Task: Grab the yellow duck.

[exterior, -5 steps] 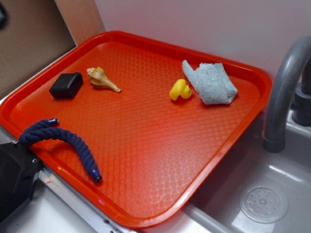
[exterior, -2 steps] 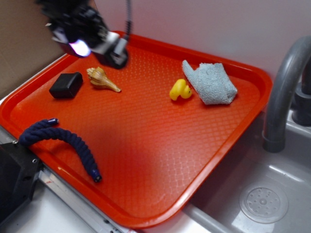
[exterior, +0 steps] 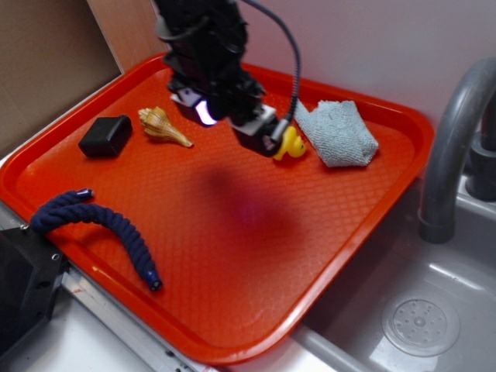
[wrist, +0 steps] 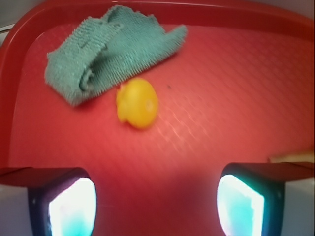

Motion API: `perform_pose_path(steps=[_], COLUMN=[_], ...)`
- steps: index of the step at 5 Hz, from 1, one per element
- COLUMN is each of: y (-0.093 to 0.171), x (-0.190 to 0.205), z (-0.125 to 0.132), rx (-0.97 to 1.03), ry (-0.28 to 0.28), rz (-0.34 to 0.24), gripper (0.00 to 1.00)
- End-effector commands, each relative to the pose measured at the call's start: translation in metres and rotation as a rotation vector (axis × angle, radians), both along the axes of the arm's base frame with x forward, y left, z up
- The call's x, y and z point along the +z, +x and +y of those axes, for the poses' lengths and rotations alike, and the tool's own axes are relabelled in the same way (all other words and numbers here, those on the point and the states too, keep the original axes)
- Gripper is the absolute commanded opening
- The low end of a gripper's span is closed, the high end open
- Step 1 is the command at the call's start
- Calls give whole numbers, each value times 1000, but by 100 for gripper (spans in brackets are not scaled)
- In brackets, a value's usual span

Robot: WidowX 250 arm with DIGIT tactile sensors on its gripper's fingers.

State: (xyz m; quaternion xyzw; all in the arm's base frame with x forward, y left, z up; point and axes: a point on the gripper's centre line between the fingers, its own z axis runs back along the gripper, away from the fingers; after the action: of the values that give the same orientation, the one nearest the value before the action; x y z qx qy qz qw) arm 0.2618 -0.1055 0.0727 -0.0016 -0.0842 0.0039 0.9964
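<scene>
Yellow duck (wrist: 138,103) on red tray (exterior: 232,256), beside teal cloth (wrist: 106,46); hand (wrist: 157,201) spread wide, hovering near, holding nothing.

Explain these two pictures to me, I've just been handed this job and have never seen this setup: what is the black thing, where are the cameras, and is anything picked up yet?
The black thing is a robot arm, ending in a gripper that pinches objects. The wider picture comes from a camera beside the sink, looking down on a red tray. The other comes from a camera on the arm's wrist, looking past the two glowing fingers at the bottom of the frame.

On the tray lie a yellow duck, a crumpled teal cloth just beside it, a tan seashell, a small black block and a dark blue rope. A grey tap stands on the right.

Nothing is held. The gripper is open and hangs above the tray near the duck, which sits on the tray ahead of the fingers, not between them.
</scene>
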Motion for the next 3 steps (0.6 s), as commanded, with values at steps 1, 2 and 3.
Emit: perform_pose_path(steps=[1,2,3], y=[37,46,44], x=[-13,-29,-40], z=[-22,-25,-28], rx=[-38,-55,-83], ry=[0,-4,12], rz=[-28,4,37], gripper=[100,100,0])
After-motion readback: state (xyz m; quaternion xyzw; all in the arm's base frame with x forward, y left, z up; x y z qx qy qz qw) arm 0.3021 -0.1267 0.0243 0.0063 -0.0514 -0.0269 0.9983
